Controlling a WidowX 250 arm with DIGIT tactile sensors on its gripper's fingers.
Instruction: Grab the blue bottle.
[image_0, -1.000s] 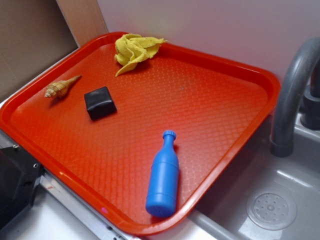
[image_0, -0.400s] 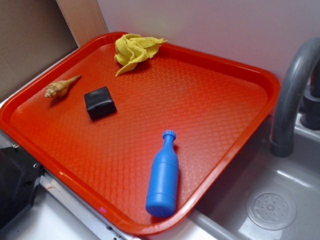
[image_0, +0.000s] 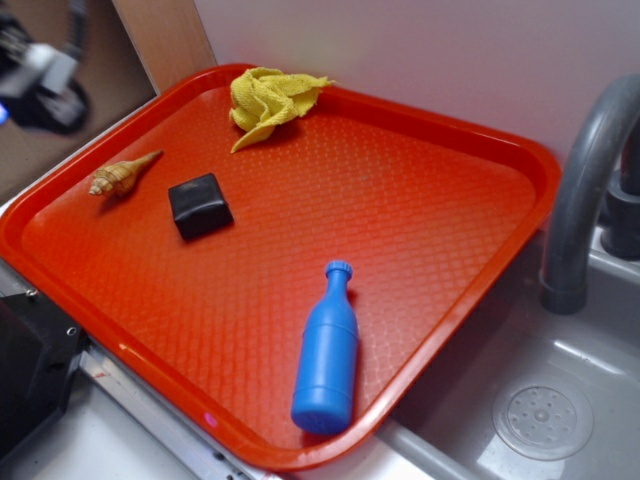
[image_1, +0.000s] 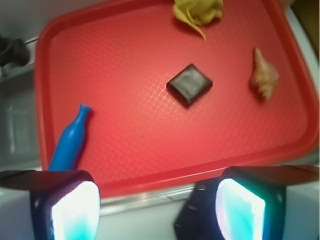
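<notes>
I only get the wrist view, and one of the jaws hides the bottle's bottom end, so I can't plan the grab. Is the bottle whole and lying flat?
Observer: Yes. The bottle lies flat and whole, with its base close to the tray rim and its cap pointing inward.
Operator: Is anything tall near it?
Observer: A grey faucet rises just outside the tray on that side, apart from the bottle.
Operator: Where is the arm?
Observer: The arm shows blurred beyond the tray's edge on the side of the shell, well away from the bottle.
</notes>
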